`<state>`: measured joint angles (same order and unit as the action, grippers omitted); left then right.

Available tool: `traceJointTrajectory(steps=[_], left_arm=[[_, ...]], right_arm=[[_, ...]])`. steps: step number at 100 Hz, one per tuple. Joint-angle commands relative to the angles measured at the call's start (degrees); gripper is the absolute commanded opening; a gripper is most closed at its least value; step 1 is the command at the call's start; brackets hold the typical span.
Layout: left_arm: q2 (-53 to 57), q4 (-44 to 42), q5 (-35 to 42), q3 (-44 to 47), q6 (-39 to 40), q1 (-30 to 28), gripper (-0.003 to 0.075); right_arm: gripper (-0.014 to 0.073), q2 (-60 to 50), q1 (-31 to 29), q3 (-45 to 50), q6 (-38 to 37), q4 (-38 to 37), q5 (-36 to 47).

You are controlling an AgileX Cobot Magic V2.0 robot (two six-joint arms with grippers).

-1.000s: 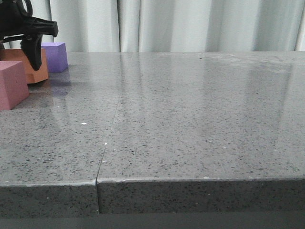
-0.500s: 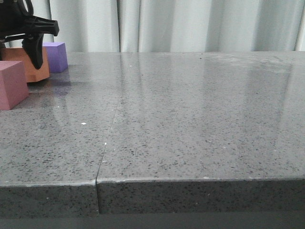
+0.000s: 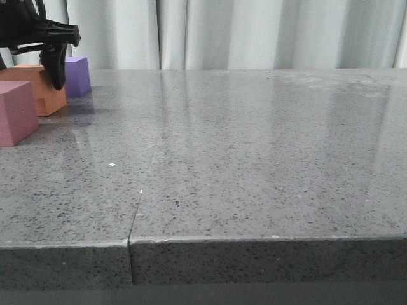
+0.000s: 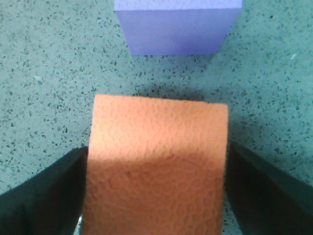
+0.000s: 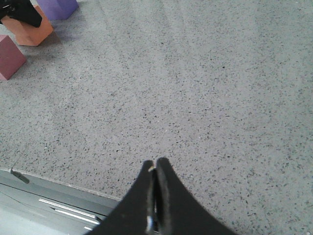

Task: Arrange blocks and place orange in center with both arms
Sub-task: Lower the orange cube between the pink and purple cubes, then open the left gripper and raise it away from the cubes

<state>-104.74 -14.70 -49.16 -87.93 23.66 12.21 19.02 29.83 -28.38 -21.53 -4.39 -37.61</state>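
Over the last second the orange block [image 3: 37, 88] sinks a little in the front view: its lower edge sits lower against the pink block [image 3: 16, 112] than it did. I judge that the block is down on the table [image 3: 254, 165], not yet carried to the middle spot; the placing itself is not yet done. The left gripper's fingers [image 4: 44, 196] stand beside both flanks of the orange block [image 4: 156, 166] in the wrist view, so it is open around that block. The right gripper [image 5: 155, 196] hangs over bare table near the front edge, its two tips pressed together with nothing between them. The orange block stands at the far left of the table, behind the pink one and just in front of the purple one [image 3: 77, 75], close to both; from the left wrist the purple block [image 4: 178, 24] lies just beyond it with a strip of table between. Its top face is matte, with a fine pattern of small rings, its edges square and clean, and the half nearer the fingers lies in shadow. No crease shows on the faces in view.
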Motion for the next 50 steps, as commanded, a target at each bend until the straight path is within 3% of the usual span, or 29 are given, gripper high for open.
traceJointTrajectory(steps=[1,39,50], left_arm=[[3.5,-0.6,2.4,-1.3,0.4,0.1,0.0546],[9.9,-0.8,5.1,-1.3,0.4,0.2,0.0544],[11.9,-0.8,5.1,-1.2,0.4,0.2,0.0477]], right_arm=[[-0.0067,0.3,-0.2,-1.4,0.5,-0.8,4.0],[-0.0067,0.3,-0.2,-1.4,0.5,-0.8,4.0],[-0.0067,0.3,-0.2,-1.4,0.5,-0.8,4.0]])
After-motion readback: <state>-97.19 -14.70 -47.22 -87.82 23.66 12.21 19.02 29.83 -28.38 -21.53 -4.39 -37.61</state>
